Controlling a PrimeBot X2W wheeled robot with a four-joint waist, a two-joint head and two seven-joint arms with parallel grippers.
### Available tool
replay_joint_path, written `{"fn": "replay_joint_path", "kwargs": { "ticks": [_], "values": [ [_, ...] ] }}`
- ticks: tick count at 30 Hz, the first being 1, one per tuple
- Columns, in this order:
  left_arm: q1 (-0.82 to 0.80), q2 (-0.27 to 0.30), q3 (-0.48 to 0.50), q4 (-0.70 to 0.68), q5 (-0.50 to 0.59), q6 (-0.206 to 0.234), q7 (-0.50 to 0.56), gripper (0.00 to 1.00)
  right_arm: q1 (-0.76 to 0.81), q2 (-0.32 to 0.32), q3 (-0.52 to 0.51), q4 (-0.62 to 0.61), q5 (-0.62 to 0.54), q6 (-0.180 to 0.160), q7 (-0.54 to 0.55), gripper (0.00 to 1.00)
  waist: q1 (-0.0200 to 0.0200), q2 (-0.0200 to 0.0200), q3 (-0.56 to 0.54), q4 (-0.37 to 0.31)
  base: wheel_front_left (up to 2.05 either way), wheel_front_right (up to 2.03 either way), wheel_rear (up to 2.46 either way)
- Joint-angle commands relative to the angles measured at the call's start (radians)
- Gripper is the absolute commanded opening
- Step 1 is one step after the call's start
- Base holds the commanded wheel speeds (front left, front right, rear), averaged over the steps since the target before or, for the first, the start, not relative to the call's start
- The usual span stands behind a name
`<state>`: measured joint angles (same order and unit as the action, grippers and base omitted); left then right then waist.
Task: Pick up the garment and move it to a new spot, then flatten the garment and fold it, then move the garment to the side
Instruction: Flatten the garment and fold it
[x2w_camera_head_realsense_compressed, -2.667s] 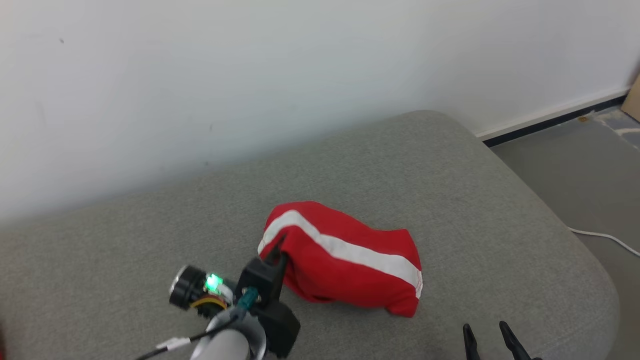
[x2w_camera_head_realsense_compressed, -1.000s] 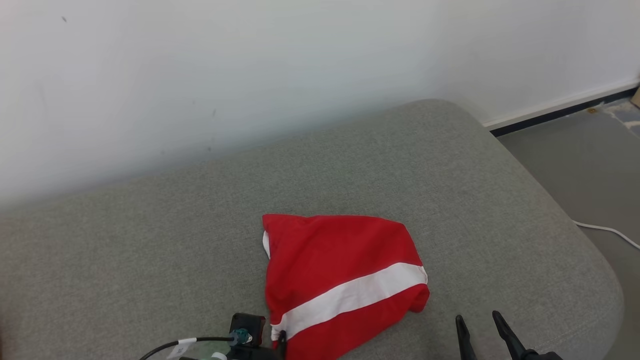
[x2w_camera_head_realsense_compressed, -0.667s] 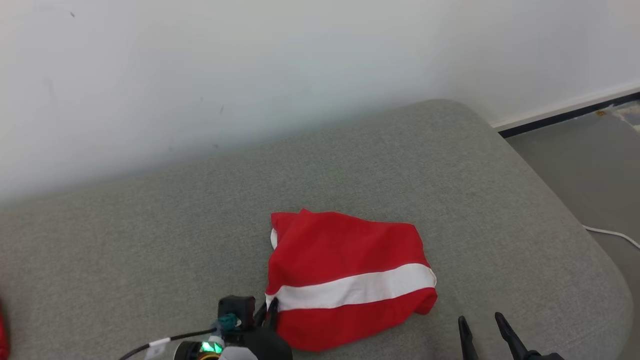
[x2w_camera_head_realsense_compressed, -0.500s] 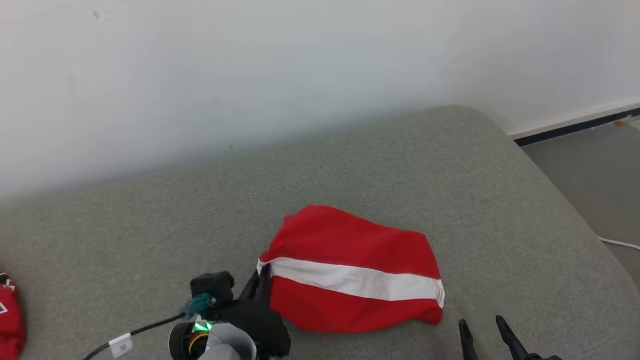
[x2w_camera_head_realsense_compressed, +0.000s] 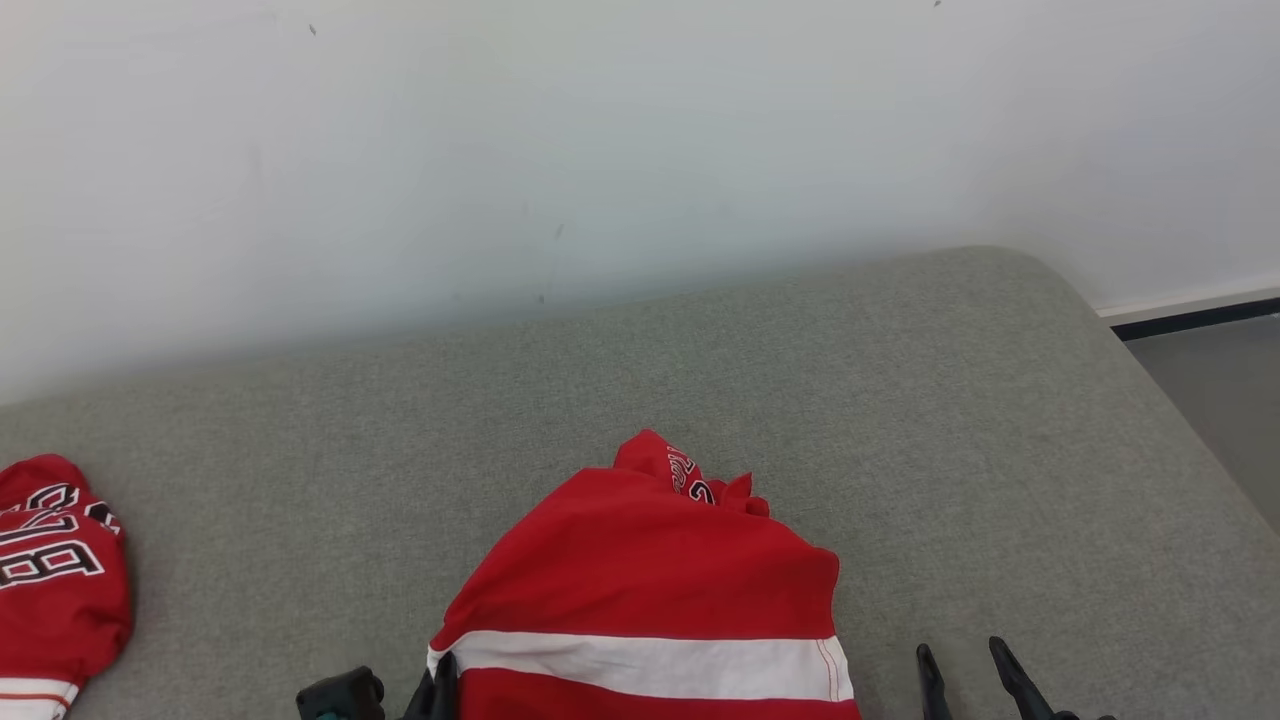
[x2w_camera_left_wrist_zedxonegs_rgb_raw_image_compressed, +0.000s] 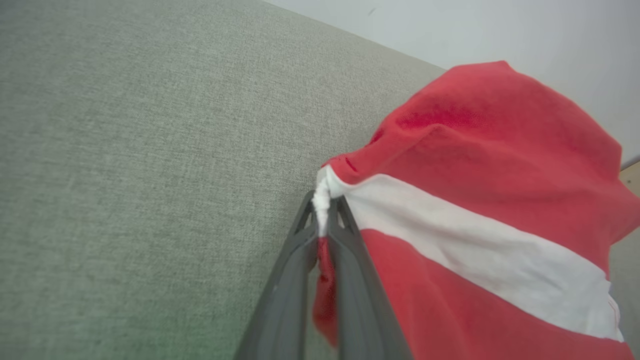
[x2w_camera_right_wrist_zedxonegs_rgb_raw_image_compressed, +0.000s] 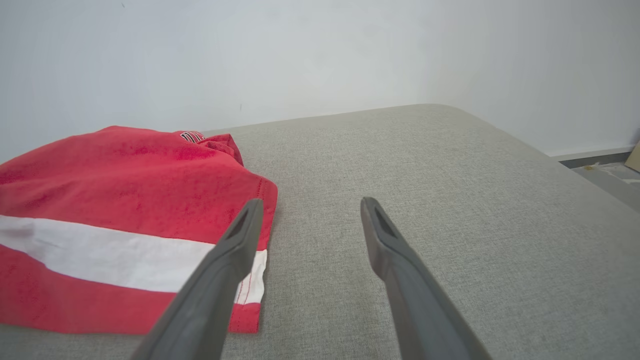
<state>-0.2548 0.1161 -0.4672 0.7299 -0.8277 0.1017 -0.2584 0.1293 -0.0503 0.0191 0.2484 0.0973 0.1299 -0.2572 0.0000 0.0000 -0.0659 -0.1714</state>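
Garment (x2w_camera_head_realsense_compressed: 650, 580), red with a white stripe, lies bunched on the grey cushion (x2w_camera_head_realsense_compressed: 900, 400) near us. Our left gripper (x2w_camera_left_wrist_zedxonegs_rgb_raw_image_compressed: 322, 212) is clamped on its striped edge; our right gripper (x2w_camera_right_wrist_zedxonegs_rgb_raw_image_compressed: 309, 212) hovers just beside the garment's other end, jaws wide apart and empty

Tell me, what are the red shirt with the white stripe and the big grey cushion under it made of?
The red garment with a white stripe looks like soft, matte knit cloth, maybe cotton or polyester: it crumples and shows stitched hems. The grey cushion looks like coarse woven upholstery, matte and speckled, probably over padding, given its rounded edge.
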Motion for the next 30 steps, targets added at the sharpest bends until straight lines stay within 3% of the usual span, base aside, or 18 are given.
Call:
{"fn": "replay_joint_path", "kwargs": {
  "ticks": [1,7,12,18,24,25,26,27,30],
  "values": [
    [0.012,-0.005,0.000,0.001,-0.002,0.002,-0.005,0.00,0.007,0.000,0.006,0.001,-0.004,0.002,0.000,1.00,0.0000,0.0000,0.000,0.012,0.00,0.00,0.00],
    [0.007,-0.015,-0.023,0.002,0.019,-0.002,-0.005,0.00,-0.022,0.000,0.004,0.029,0.008,0.002,0.061,1.00,0.0000,0.0000,0.001,0.034,0.00,0.00,0.00],
    [-0.011,-0.024,-0.043,0.014,0.039,0.002,-0.006,0.00,-0.091,0.000,0.022,0.106,-0.015,0.002,0.227,1.00,0.0000,0.0000,0.010,0.049,0.00,0.00,0.00],
    [-0.022,-0.029,-0.055,0.027,0.050,-0.002,-0.006,0.00,-0.177,0.000,0.021,0.213,-0.033,0.002,0.349,1.00,0.0000,0.0000,0.031,0.069,0.00,0.00,0.00],
    [-0.037,-0.034,-0.065,0.039,0.058,-0.004,-0.006,0.00,-0.242,-0.001,0.069,0.324,-0.040,0.002,0.406,1.00,0.0000,0.0000,0.049,0.102,0.00,0.00,0.00],
    [-0.036,-0.034,-0.066,0.040,0.058,-0.006,-0.006,0.00,-0.248,-0.001,0.071,0.336,-0.045,0.002,0.411,0.49,0.0000,0.0000,0.051,0.106,0.00,0.00,0.00],
    [-0.036,-0.034,-0.067,0.041,0.057,-0.008,-0.006,0.00,-0.253,0.000,0.074,0.345,-0.052,0.002,0.418,0.21,0.0000,0.0000,0.051,0.109,0.00,0.00,0.00],
    [-0.036,-0.035,-0.067,0.041,0.057,-0.010,-0.006,0.00,-0.257,0.000,0.072,0.354,-0.062,0.002,0.423,0.00,0.0000,0.0000,0.051,0.113,0.00,0.00,0.00],
    [-0.042,-0.036,-0.065,0.032,0.059,-0.019,-0.007,0.00,-0.282,-0.002,0.029,0.344,-0.097,0.001,0.401,0.00,0.0000,0.0000,0.051,0.119,0.00,0.00,0.00]
  ]
}}
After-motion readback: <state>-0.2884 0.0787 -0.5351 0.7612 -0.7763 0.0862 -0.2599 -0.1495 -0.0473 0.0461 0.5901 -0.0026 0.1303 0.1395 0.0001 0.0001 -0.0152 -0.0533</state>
